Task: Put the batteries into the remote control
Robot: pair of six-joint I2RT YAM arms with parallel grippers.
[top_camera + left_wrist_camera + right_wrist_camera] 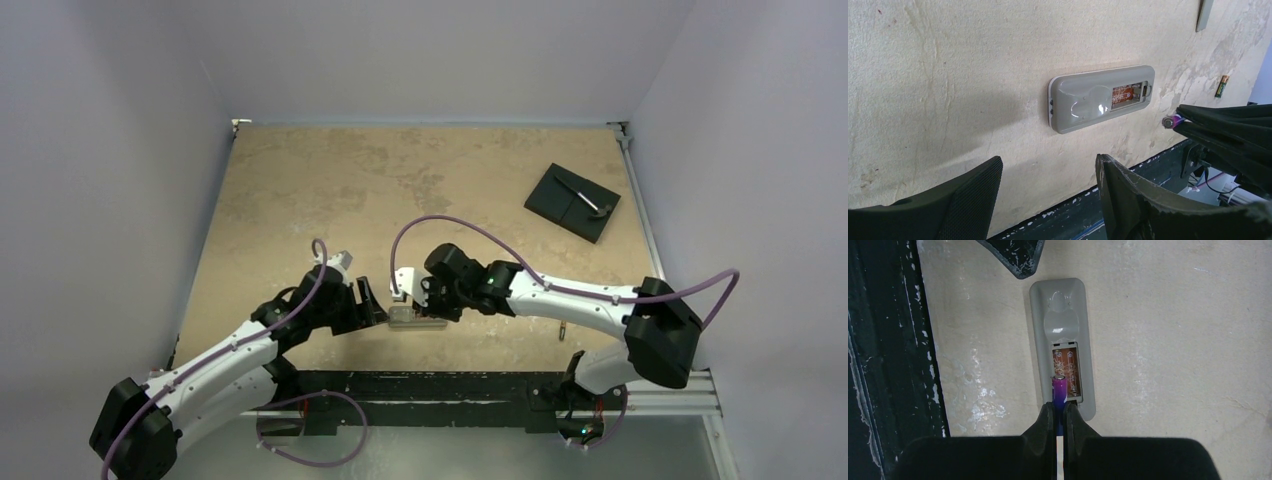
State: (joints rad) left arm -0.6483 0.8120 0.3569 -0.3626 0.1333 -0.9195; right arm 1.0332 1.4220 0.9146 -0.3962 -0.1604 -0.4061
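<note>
Right gripper (1058, 409), nearly closed, pinches a battery (1059, 386) over the remote control (1062, 310).

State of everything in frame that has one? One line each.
remote control: grey back up, battery bay open, no cell seated.
held battery: pinched in right gripper, at the bay's near end.
spare battery: loose on the table.
left gripper: open, empty.
right gripper: shut on held battery.

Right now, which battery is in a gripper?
The purple battery, pinched in the right gripper over the remote control; the other battery lies loose on the table.
</note>
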